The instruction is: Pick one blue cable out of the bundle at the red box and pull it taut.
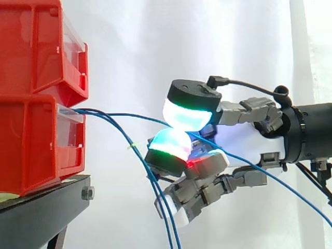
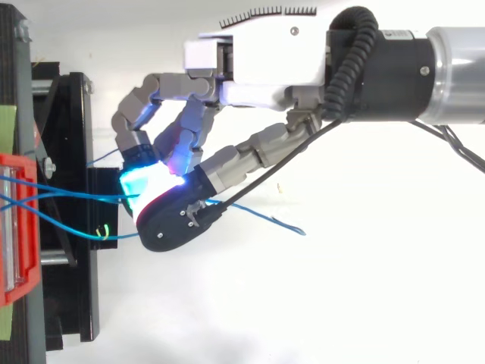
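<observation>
— Where's the blue cable?
— It leaves the red box mouth and runs straight out to my hand, clear of the box.
— Fingers?
— Two glowing pads are pinched on it. The other cables droop below the box's front.

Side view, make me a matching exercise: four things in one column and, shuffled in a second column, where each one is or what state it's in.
Things:
1. pinched blue cable
2. other blue cables
3. red bins
4. black stand

Place or state:
A. under the bins
B. stacked at the left edge
C. hanging down below the hand
D. held between two glowing fingertip pads

Pairs: 1-D, 2-C, 3-B, 4-A
</observation>
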Controlling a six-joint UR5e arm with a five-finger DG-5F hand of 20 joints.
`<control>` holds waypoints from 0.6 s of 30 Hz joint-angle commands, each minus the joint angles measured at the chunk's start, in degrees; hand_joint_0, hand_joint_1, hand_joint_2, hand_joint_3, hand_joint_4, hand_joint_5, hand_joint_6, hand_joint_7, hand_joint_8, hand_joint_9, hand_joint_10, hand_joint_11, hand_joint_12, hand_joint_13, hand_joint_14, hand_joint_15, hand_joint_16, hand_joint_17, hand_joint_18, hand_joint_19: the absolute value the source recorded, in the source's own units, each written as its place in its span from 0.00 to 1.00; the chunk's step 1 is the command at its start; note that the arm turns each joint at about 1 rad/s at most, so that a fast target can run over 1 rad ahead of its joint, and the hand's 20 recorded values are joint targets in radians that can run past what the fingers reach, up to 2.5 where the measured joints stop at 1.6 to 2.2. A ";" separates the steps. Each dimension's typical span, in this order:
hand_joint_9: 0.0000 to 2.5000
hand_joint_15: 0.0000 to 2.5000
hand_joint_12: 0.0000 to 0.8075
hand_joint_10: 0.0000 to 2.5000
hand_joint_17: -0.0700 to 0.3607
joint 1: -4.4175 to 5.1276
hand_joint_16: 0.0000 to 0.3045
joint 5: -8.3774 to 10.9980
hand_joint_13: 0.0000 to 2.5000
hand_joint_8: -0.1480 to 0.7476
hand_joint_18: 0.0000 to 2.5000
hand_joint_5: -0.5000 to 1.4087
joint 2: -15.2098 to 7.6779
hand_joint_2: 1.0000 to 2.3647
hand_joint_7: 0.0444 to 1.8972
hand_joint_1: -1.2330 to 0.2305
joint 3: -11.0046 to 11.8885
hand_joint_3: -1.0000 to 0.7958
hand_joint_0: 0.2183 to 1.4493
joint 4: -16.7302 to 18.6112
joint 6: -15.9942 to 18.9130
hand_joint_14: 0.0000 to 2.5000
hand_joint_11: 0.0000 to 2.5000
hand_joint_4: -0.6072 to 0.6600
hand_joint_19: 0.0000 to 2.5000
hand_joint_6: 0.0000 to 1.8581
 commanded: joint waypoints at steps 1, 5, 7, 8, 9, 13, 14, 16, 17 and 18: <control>0.47 0.17 0.48 0.00 0.44 -0.19 0.18 0.00 0.29 0.58 0.26 0.20 1.03 0.01 0.66 0.26 0.00 0.47 0.34 -2.23 -0.69 0.01 0.52 0.64 0.15 0.48; 0.46 0.17 0.48 0.00 0.44 -0.28 0.18 0.00 0.29 0.58 0.25 0.20 1.91 0.01 0.66 0.26 0.00 0.47 0.34 -4.60 -1.39 0.01 0.51 0.64 0.15 0.48; 0.45 0.17 0.48 0.00 0.44 -0.28 0.18 0.00 0.29 0.59 0.25 0.20 2.09 0.01 0.66 0.26 0.00 0.47 0.34 -6.10 -1.57 0.01 0.49 0.64 0.14 0.48; 0.44 0.17 0.48 0.01 0.45 -0.28 0.18 0.00 0.28 0.59 0.25 0.20 2.18 0.01 0.66 0.26 0.00 0.47 0.34 -6.54 -1.66 0.01 0.48 0.63 0.15 0.48; 0.44 0.17 0.48 0.01 0.45 -0.28 0.18 -0.09 0.28 0.59 0.25 0.20 2.18 0.01 0.66 0.26 0.00 0.47 0.34 -6.80 -1.66 0.01 0.48 0.63 0.15 0.48; 0.42 0.16 0.48 0.01 0.45 -0.19 0.18 0.35 0.27 0.59 0.25 0.20 2.09 0.01 0.66 0.26 0.00 0.47 0.34 -6.98 -1.66 0.01 0.45 0.63 0.14 0.48; 0.41 0.16 0.48 0.01 0.45 -0.11 0.18 0.71 0.27 0.59 0.24 0.20 2.09 0.01 0.66 0.26 0.00 0.48 0.34 -7.06 -1.74 0.01 0.44 0.63 0.14 0.48; 0.41 0.16 0.48 0.01 0.45 -0.11 0.18 1.14 0.27 0.60 0.24 0.20 2.09 0.01 0.66 0.26 -0.35 0.48 0.34 -6.98 -1.83 0.01 0.43 0.63 0.14 0.48; 0.41 0.16 0.48 0.01 0.45 -0.11 0.18 1.41 0.27 0.59 0.24 0.20 2.09 0.01 0.66 0.26 -1.14 0.47 0.34 -6.80 -1.83 0.01 0.43 0.63 0.14 0.48; 0.40 0.16 0.48 0.01 0.45 -0.02 0.18 1.58 0.27 0.59 0.24 0.20 2.09 0.01 0.66 0.26 -2.11 0.48 0.34 -6.27 -1.74 0.01 0.42 0.63 0.14 0.48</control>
